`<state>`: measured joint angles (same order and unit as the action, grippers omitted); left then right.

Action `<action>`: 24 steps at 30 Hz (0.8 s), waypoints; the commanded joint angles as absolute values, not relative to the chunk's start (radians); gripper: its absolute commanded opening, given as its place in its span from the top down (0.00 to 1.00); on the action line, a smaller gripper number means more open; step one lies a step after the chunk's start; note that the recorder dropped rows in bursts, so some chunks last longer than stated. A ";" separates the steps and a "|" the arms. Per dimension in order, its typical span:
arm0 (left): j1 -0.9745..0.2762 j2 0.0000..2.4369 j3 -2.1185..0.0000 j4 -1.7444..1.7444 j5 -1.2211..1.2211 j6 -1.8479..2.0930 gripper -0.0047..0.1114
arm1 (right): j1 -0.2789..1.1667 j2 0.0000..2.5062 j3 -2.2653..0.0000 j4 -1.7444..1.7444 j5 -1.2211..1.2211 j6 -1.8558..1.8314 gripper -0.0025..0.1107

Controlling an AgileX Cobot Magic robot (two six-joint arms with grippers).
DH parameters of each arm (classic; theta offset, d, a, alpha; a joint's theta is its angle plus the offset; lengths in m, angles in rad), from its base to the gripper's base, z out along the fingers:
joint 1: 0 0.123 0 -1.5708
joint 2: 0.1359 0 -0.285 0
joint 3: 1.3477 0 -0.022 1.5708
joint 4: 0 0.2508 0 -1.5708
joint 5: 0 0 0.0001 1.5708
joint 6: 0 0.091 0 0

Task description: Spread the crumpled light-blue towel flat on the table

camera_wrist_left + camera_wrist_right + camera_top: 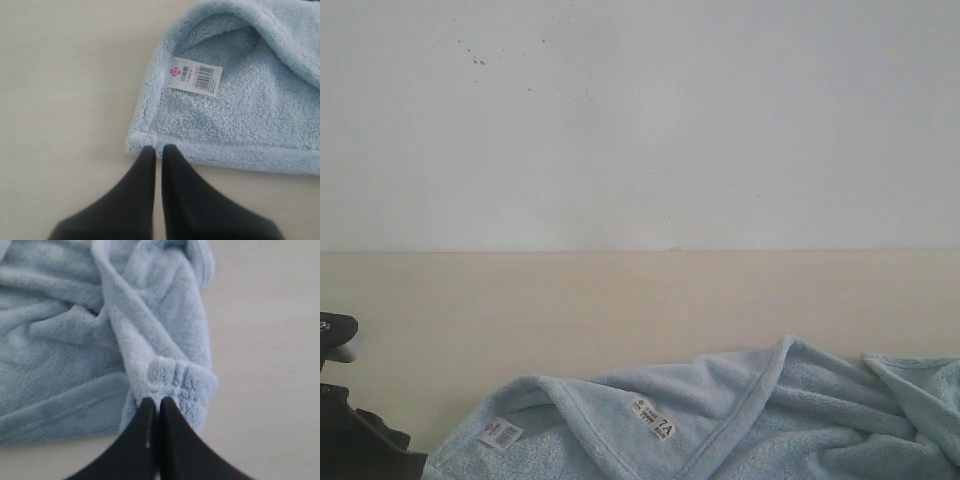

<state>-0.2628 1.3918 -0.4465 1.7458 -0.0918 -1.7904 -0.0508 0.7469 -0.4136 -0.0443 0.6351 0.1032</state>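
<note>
The light-blue towel (pixel 770 420) lies crumpled along the near edge of the beige table (pixel 620 300), with folds turned over toward the right. A white barcode label (pixel 501 432) sits near its left corner, and a second label (pixel 653 418) on a folded hem. In the left wrist view my left gripper (pixel 158 148) is closed to a thin slit above the hemmed corner of the towel (pixel 240 110), just below the label (pixel 194 76). My right gripper (pixel 158 401) is shut above a puckered bunch of the towel (pixel 65 340) at its edge.
A white wall (pixel 640 120) rises behind the table's far edge. Dark parts of the left arm (pixel 360 445) show at the lower left of the exterior view. Bare table (pixel 60 100) lies beside the left corner, and more bare table (pixel 270 340) beside the right edge.
</note>
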 commanded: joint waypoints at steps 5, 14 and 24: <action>-0.260 1.384 -0.440 1.744 -0.093 -1.805 0.92 | -0.049 0.740 -0.411 0.344 0.648 -0.369 0.67; -0.260 1.384 -0.442 1.744 -0.084 -1.805 0.92 | -0.049 1.160 -0.627 0.375 0.377 -0.437 0.60; -0.260 1.384 -0.442 1.744 -0.074 -1.805 0.92 | 0.090 1.784 -1.025 0.442 0.404 -0.547 0.49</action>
